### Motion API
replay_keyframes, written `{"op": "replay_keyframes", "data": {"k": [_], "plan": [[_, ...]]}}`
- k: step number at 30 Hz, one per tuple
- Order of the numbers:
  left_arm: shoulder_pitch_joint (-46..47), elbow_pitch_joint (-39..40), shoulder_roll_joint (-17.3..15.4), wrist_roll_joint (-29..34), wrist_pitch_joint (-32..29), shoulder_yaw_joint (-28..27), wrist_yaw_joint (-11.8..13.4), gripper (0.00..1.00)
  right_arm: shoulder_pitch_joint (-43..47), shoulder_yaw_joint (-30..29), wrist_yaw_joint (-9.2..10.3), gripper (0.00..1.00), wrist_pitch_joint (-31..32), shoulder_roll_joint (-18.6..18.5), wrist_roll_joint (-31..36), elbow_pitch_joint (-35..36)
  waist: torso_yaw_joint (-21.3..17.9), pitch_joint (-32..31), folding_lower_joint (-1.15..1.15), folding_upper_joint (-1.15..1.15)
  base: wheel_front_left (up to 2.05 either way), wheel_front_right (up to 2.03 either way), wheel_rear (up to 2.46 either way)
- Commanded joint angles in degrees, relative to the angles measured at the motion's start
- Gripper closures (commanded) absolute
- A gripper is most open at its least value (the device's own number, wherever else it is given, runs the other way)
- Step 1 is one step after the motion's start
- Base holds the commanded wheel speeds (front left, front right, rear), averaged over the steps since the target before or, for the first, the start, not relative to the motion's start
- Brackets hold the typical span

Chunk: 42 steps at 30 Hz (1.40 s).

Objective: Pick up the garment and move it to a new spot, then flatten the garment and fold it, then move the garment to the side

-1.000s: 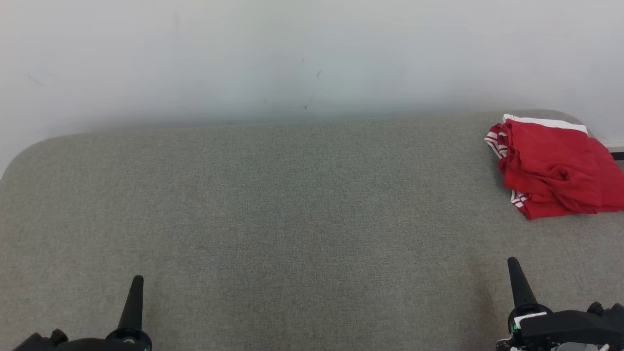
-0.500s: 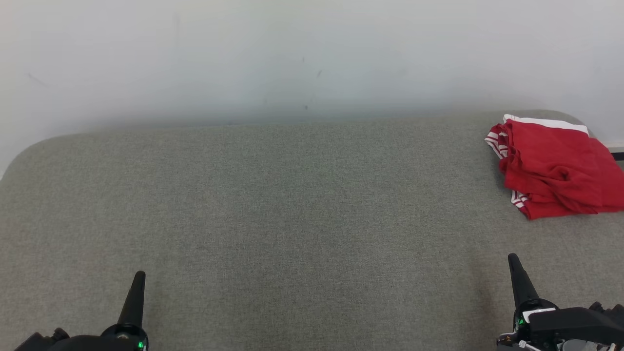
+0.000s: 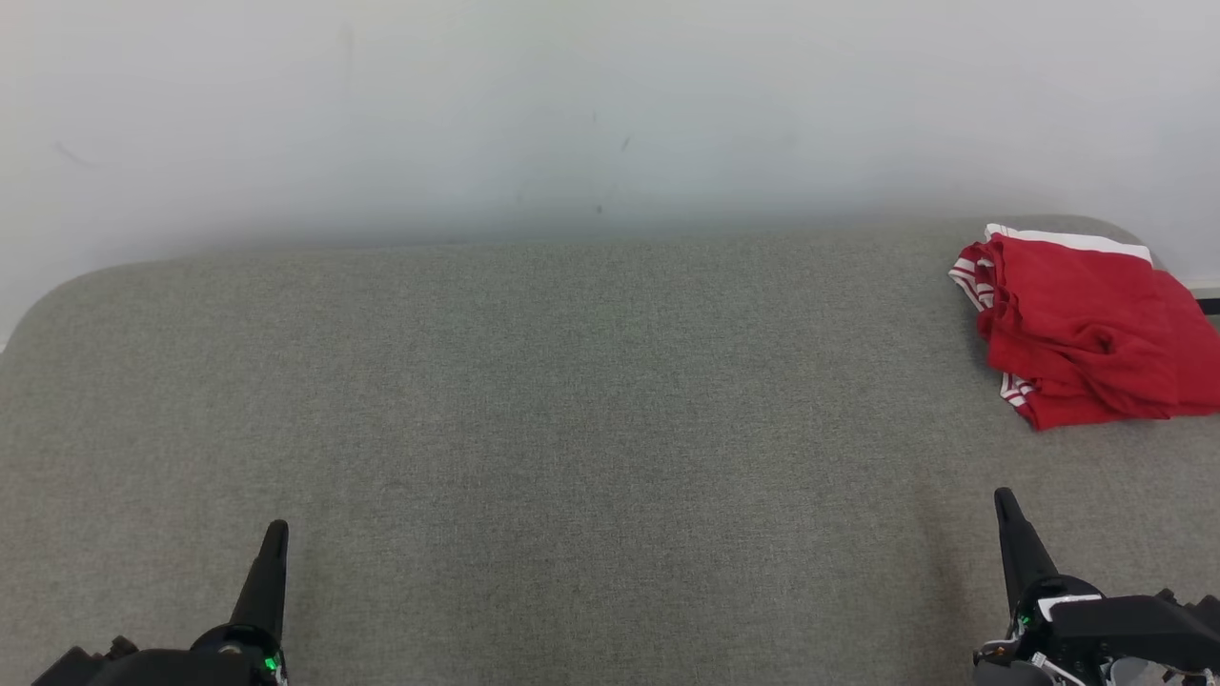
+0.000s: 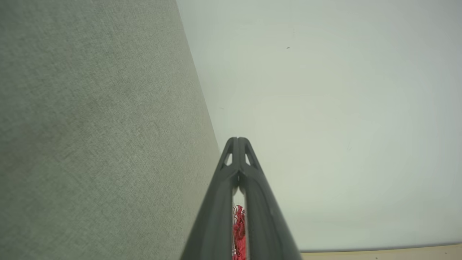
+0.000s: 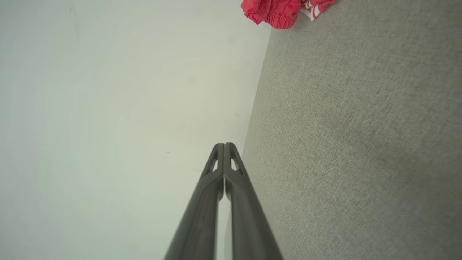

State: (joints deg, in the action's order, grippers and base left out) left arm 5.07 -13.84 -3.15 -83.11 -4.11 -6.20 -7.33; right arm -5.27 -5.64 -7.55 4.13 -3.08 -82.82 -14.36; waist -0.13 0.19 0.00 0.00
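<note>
Red white-trimmed cloth garment [image 3: 1082, 329] lies bunched at the far right of the grey fabric table [image 3: 572, 400], straight ahead of our closed, empty right tool [image 3: 1003, 500], well apart from our closed left tool [image 3: 276, 530].

The wide grey fabric surface [image 3: 572, 429] gives free passage; only the crumpled red white-striped garment [image 3: 1087, 324] blocks its far right corner.
</note>
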Motion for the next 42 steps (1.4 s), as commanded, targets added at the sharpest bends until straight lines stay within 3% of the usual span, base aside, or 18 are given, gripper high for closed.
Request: {"op": "replay_keyframes", "data": {"k": [1,22,42], "plan": [[0.74,0.08,0.01,-1.37,-0.46,-0.22,-0.19,1.0,-0.61,-0.24,0.1,1.0,0.46,0.06,-1.09,0.37,0.01,0.0,0.0,0.0,0.0,0.0,0.0],[1.5,-0.32,0.32,-9.59,-2.65,-0.46,-0.23,1.0,-1.2,-1.06,0.12,1.0,2.62,0.28,-9.84,0.44,0.13,-0.01,0.0,0.0,0.0,0.0,0.0],[1.47,-0.3,0.31,-9.41,-2.63,-0.43,-0.22,1.0,-1.17,-1.02,0.12,1.0,2.61,0.28,-9.63,0.42,0.13,-0.01,0.0,0.0,0.0,0.0,0.0]]}}
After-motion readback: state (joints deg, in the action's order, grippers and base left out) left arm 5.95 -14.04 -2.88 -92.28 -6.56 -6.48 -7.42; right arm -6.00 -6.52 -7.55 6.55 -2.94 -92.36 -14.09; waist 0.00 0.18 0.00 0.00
